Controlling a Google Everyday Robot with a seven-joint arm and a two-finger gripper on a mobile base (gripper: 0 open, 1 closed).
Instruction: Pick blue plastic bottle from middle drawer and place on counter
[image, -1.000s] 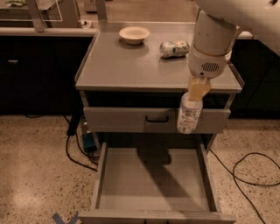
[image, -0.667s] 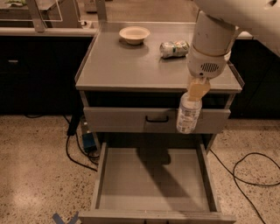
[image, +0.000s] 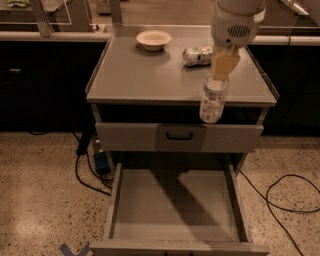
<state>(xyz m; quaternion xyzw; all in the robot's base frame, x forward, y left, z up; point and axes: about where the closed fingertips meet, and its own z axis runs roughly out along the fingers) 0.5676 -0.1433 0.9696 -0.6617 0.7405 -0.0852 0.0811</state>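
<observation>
My gripper hangs from the white arm at the top right and is shut on the top of the blue plastic bottle, a small clear bottle with a pale label. The bottle hangs upright in the air, in front of the counter's front edge at the right. The middle drawer stands pulled open below, a wide grey tray whose floor shows bare.
A pale bowl and a silver-and-green can lying on its side sit at the back of the counter. A closed drawer front with a black handle is above the open drawer. Black cables lie on the speckled floor.
My gripper has lifted the bottle, which now hangs level with the counter's front edge instead of in front of the drawer front.
</observation>
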